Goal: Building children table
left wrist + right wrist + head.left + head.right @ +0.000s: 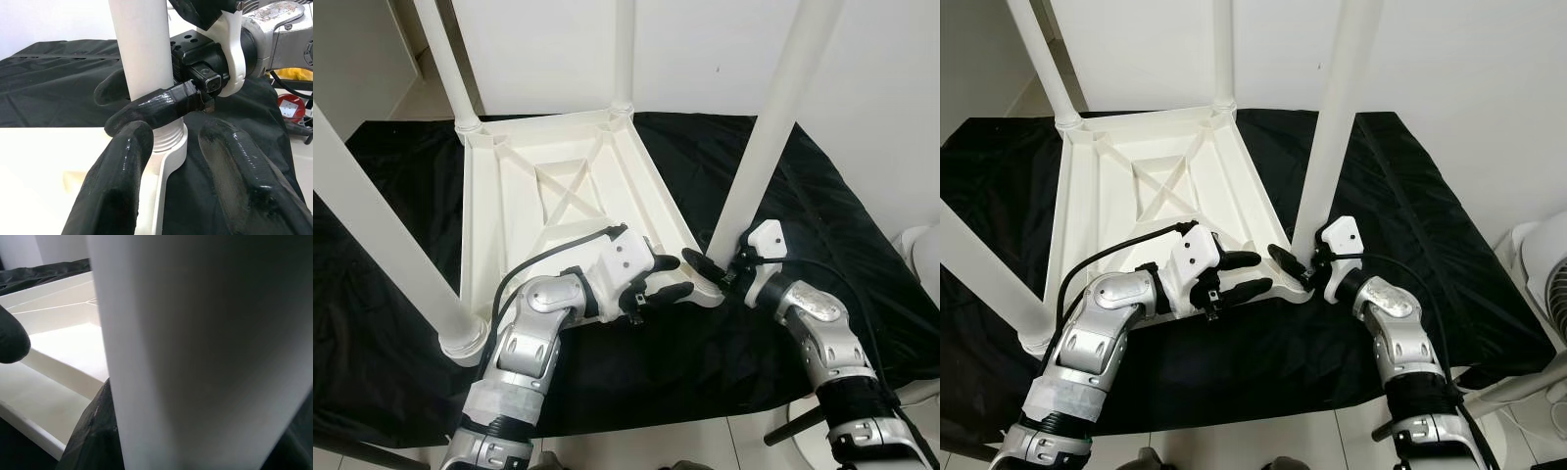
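The right end effector (710, 266) is closed around the base of the near right leg (771, 127), one black finger (161, 105) wrapped across the leg just above its threaded collar. The leg stands upright in the corner socket of the tabletop (558, 196). The left end effector (668, 277) is held open at that same corner, its two fingers (674, 291) spread on either side of the tabletop's rim and gripping nothing; in the left wrist view the socket and the leg's base are seen between them.

The white tabletop lies upside down, ribbed underside up, on a black sheet (822, 196) spread over a table. Three other white legs are seen standing at its remaining corners: one at the far right corner (624, 54), one at the far left (450, 69), and one at the near left (382, 225). A white fan (1542, 284) is seen beside the sheet at the right.
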